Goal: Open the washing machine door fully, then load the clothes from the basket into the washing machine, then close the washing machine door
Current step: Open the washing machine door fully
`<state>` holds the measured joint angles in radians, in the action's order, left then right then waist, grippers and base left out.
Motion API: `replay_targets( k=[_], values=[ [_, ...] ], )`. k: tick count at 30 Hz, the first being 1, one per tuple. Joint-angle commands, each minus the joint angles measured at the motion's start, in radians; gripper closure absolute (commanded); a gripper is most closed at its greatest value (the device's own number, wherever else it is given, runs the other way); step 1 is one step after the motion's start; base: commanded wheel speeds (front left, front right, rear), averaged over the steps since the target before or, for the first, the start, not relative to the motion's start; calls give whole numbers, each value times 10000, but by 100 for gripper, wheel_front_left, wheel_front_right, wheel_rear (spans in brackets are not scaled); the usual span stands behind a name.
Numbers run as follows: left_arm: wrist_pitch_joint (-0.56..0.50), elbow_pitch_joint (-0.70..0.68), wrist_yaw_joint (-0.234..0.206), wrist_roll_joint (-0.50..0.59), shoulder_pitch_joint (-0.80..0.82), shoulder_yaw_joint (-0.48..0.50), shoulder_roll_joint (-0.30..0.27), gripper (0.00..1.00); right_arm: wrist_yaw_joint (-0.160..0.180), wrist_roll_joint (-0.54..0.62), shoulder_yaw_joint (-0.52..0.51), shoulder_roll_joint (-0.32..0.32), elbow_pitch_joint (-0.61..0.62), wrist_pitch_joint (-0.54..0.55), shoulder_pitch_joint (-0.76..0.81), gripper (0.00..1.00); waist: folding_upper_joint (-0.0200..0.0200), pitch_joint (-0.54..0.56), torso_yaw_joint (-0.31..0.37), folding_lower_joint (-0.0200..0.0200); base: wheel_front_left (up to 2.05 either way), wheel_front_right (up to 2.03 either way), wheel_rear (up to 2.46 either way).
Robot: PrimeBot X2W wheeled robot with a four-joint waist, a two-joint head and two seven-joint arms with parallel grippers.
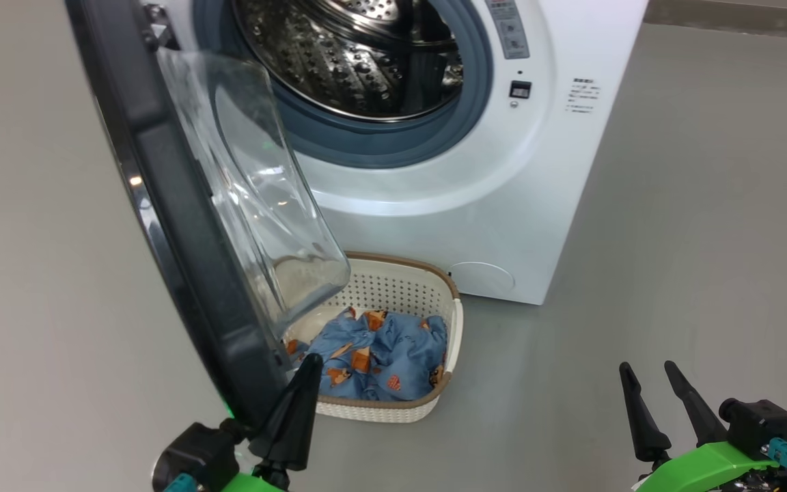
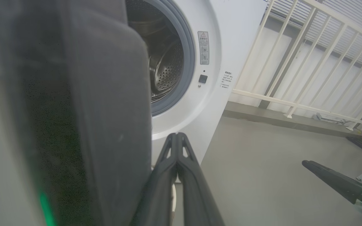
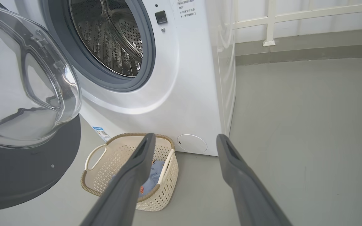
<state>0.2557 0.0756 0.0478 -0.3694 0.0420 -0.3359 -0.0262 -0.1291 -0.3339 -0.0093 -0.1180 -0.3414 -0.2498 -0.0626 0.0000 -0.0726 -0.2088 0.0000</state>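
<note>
A laundry corner, as we read it: a white front-loading washing machine (image 1: 434, 225) on a smooth grey floor (image 1: 694, 273), a white slatted railing (image 3: 270, 22) beyond it.

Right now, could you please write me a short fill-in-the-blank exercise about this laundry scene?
The washing machine door stands ____.
The clothes in the basket are mostly ____.
The left gripper is ____.
The right gripper, holding nothing, is ____.
Missing words: open; blue; shut; open.

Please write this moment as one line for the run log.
washing machine door: open | left gripper: shut, at door's edge | right gripper: open, empty | clothes: in basket | drum: no clothes seen
</note>
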Motion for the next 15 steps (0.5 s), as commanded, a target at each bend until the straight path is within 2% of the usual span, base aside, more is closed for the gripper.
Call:
replay_targets(
  k=[1, 15],
  values=[
    [60, -190, -205, 97, 91, 586, -267, 100, -16, 152, 253, -73, 258, -120, -360, 0, 0, -21, -101, 0, 0, 0, 0],
    [-2, -542, -782, 178, -208, 1032, -500, 100, -16, 182, 340, -111, 244, -120, -360, 0, 0, -8, -657, 0, 0, 0, 0]
  ],
)
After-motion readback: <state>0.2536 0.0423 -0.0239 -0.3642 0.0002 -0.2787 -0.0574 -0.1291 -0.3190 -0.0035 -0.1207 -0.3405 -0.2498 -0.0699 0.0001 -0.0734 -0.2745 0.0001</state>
